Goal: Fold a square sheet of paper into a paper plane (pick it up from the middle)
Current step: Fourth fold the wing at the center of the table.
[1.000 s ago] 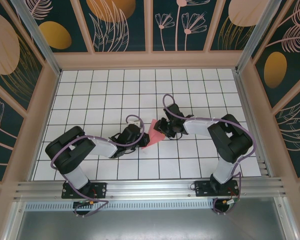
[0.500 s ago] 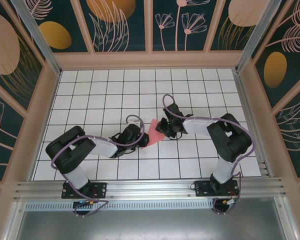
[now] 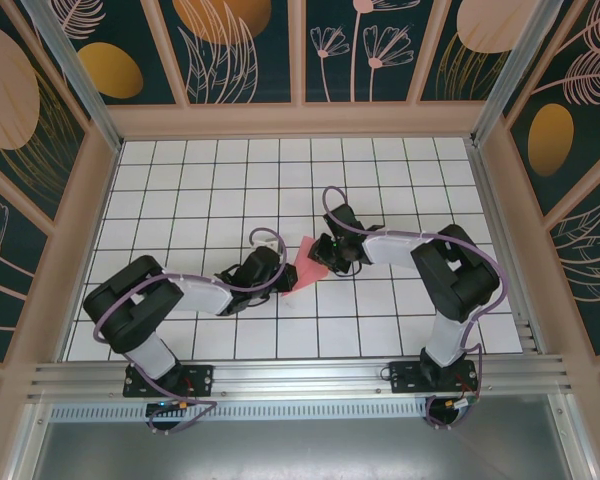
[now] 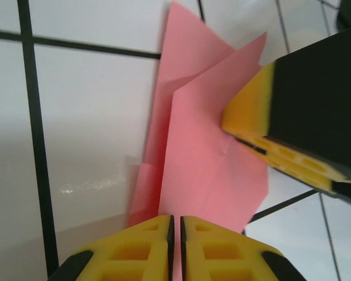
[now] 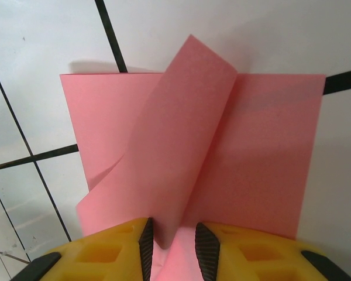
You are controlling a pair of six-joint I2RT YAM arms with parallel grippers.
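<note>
Lab enclosure: gridded table (image 3: 180, 180), framed panels (image 3: 245, 50)

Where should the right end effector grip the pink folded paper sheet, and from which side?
Grip the raised flap of the pink folded paper sheet, low at its near edge, coming in from the right arm's side. It stands up off the flat layers, so fingers can straddle it.

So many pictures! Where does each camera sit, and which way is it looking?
Top external: above and behind the arms, looking down on the tiled table; both arms show, with the left claw and right claw meeting at the pink paper.
Left wrist: on the left arm, looking past its yellow fingers, shut on the paper.
Right wrist: on the right arm, looking down past its fingers, which straddle a raised paper flap.
All three share the paper.
</note>
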